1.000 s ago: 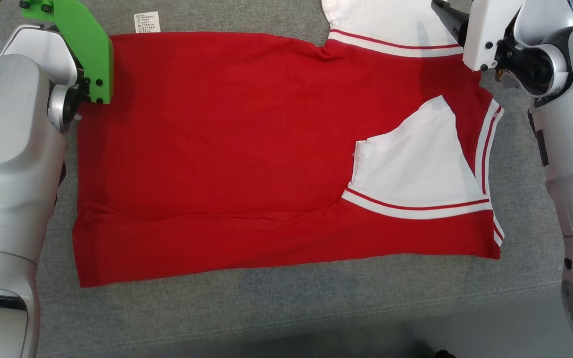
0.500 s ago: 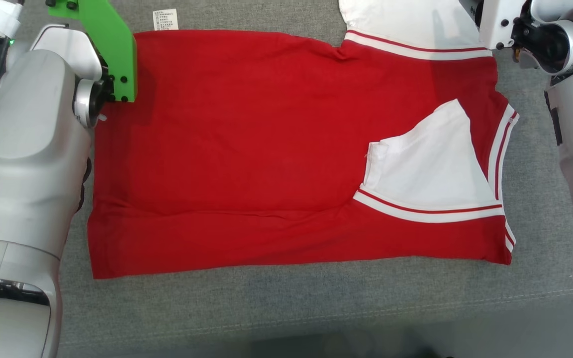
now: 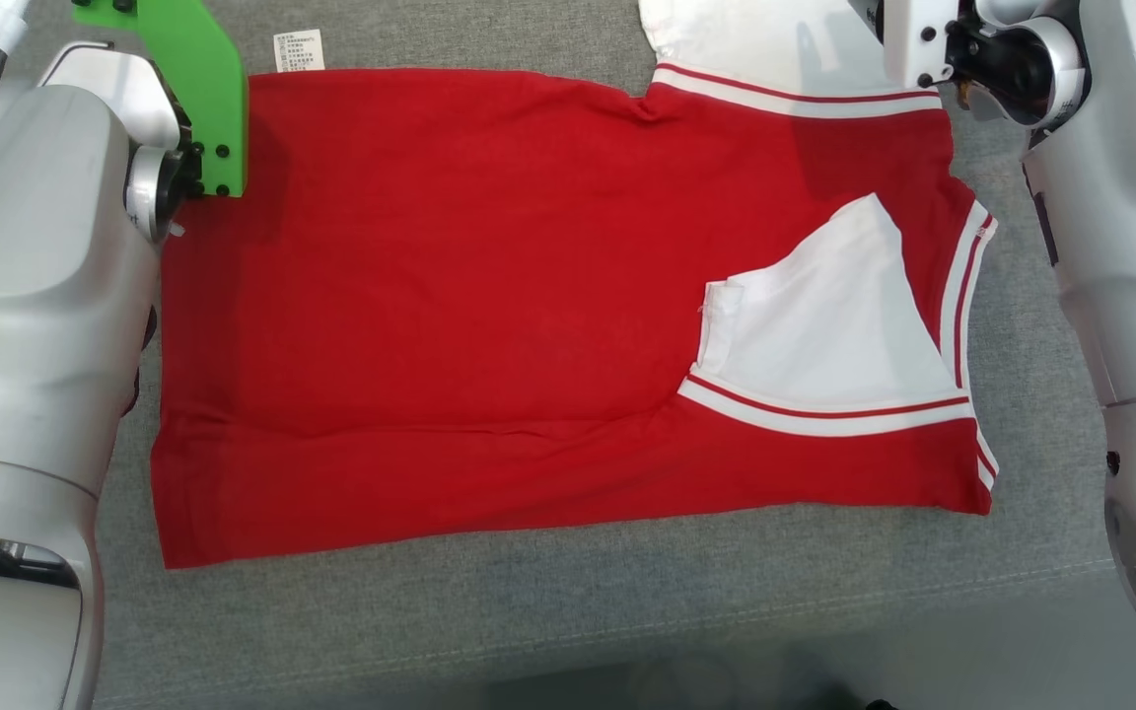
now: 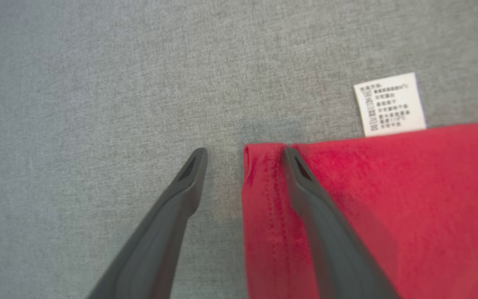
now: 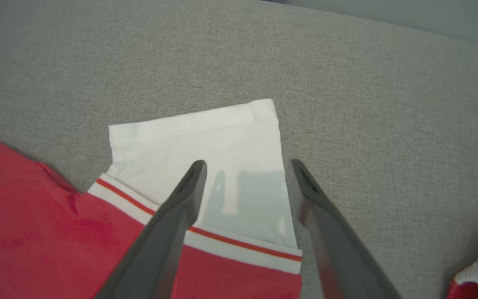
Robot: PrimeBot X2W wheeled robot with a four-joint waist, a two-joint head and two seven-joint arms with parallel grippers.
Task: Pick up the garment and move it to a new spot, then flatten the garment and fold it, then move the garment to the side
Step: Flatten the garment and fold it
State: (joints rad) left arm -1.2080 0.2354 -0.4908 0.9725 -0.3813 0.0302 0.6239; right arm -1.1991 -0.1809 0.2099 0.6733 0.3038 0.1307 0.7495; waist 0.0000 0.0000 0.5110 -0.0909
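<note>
The garment (image 3: 489,296) is a red shirt lying flat on the grey cloth surface, with one white sleeve (image 3: 824,316) folded in over its right part and the other white sleeve (image 3: 755,39) sticking out at the far edge. My left gripper (image 4: 245,153) is open over the far left corner of the garment (image 4: 388,207); one finger lies over the red hem and the other over bare grey cloth. My right gripper (image 5: 247,166) is open above the far white sleeve (image 5: 222,137), straddling its right edge. Neither holds anything.
A white care label (image 3: 298,51) pokes out from the far hem near the left gripper, label (image 4: 389,104). The grey surface (image 3: 627,611) has a seam along its front edge. My pale forearms flank the shirt left and right, with a green bracket (image 3: 198,99) at the left wrist.
The head camera swung sideways and back, shifting the whole picture. The right wrist has moved a little farther over the far white sleeve. The garment lies as before.
</note>
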